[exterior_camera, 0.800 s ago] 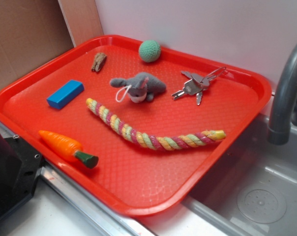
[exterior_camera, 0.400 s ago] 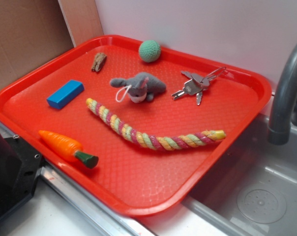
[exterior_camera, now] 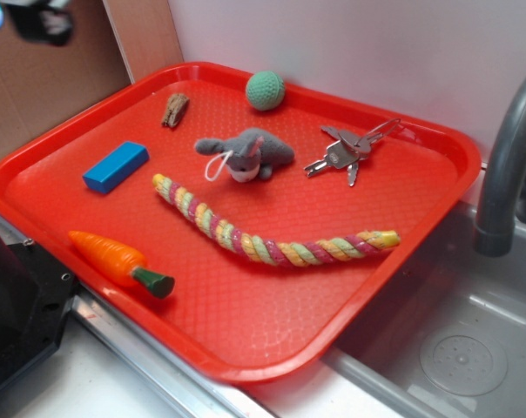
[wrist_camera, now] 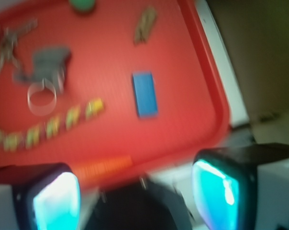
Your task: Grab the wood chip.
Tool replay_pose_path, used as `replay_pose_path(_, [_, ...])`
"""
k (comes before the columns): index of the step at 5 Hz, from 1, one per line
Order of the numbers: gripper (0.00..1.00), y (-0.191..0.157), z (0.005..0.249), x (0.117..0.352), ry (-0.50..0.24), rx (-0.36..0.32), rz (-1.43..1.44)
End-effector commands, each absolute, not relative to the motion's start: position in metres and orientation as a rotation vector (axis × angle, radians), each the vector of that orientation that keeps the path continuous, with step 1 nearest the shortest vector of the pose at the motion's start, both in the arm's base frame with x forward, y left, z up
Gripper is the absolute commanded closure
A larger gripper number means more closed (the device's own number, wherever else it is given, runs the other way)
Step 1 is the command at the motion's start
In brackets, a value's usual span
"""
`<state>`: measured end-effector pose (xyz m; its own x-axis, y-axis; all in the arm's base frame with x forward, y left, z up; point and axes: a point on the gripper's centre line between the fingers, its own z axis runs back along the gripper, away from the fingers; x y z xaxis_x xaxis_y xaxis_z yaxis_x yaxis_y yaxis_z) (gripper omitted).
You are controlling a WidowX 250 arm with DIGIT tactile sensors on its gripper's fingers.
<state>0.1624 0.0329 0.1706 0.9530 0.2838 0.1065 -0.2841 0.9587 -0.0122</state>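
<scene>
Now in the exterior view where absent before: gripper (exterior_camera: 32, 19), blurred, at the top left corner of the picture, over the cardboard beyond the left edge of the red tray (exterior_camera: 246, 370); well apart from the wood chip (exterior_camera: 175, 110) near the tray's far edge; jaws spread wide in the wrist view, nothing between them.

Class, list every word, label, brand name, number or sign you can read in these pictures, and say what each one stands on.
No text can be read in either view.
Keys: any stamped marks are too small to read.
Cardboard: plain, no print showing.
Blue block, wood chip and red tray: unmarked.
Wrist view: too blurred for any lettering.
</scene>
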Motion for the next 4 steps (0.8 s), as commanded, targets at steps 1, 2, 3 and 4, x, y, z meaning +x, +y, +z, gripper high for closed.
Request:
replay_pose_path(1, [0.00, 0.056, 0.153, 0.198, -0.188, 0.011, 0.347])
replay_pose_path(2, [0.00, 0.056, 0.153, 0.198, -0.188, 0.011, 0.347])
replay_pose_path(3, [0.00, 0.076, 0.103, 0.201, -0.145, 0.037, 0.500])
replay_pose_path(4, [0.00, 0.097, 0.059, 0.228, -0.198, 0.033, 0.586])
